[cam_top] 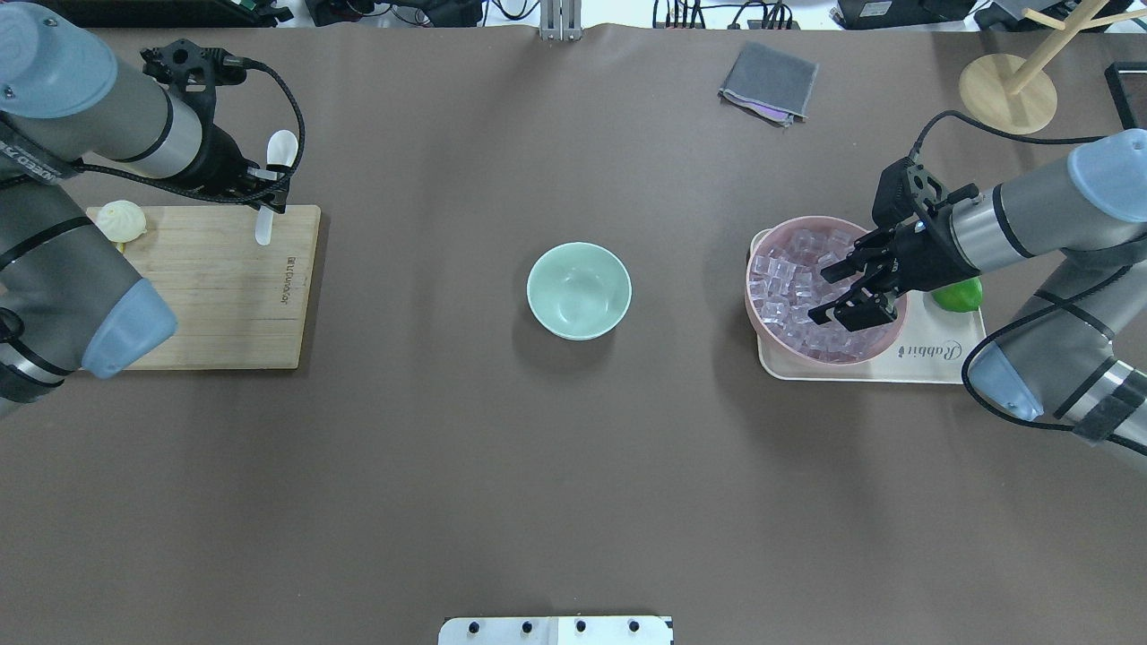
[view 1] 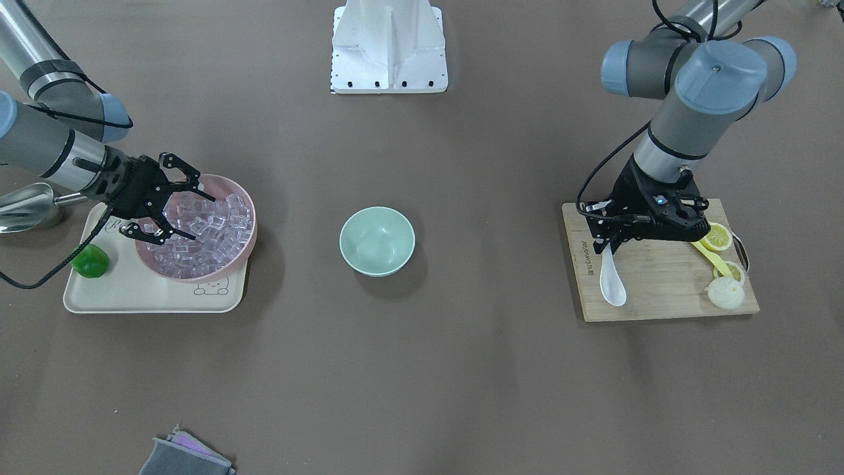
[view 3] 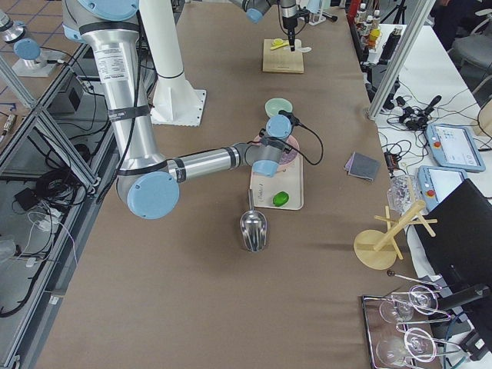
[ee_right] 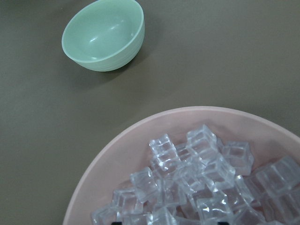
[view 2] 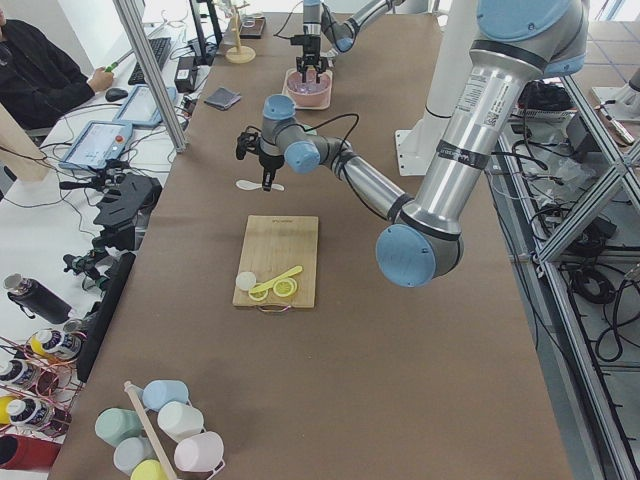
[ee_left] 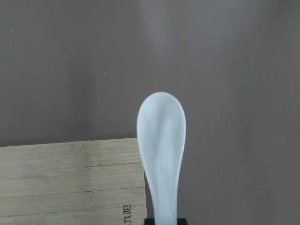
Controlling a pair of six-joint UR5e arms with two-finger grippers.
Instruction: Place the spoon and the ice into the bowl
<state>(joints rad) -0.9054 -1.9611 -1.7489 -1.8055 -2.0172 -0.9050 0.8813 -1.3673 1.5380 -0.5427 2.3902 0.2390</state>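
Note:
My left gripper (cam_top: 266, 190) is shut on the handle of the white spoon (cam_top: 281, 150). It holds the spoon in the air at the far corner of the cutting board (cam_top: 215, 287). In the left wrist view the spoon (ee_left: 161, 136) points out over the bare table, scoop away from the gripper. My right gripper (cam_top: 817, 293) is open and hovers low over the clear ice cubes (cam_top: 784, 288) piled in the pink bowl (cam_top: 811, 221). The ice (ee_right: 187, 180) fills the lower part of the right wrist view. The mint-green bowl (cam_top: 579, 290) stands empty at the table's middle, between both arms.
The pink bowl sits on a cream tray (cam_top: 932, 360) beside a green lime (cam_top: 959, 294). A metal scoop (view 1: 26, 204) lies beyond the tray. A bun (cam_top: 120, 218), lemon slices (view 1: 717, 236) and a yellow utensil (view 1: 712, 258) lie on the board. A grey cloth (cam_top: 769, 82) lies far off.

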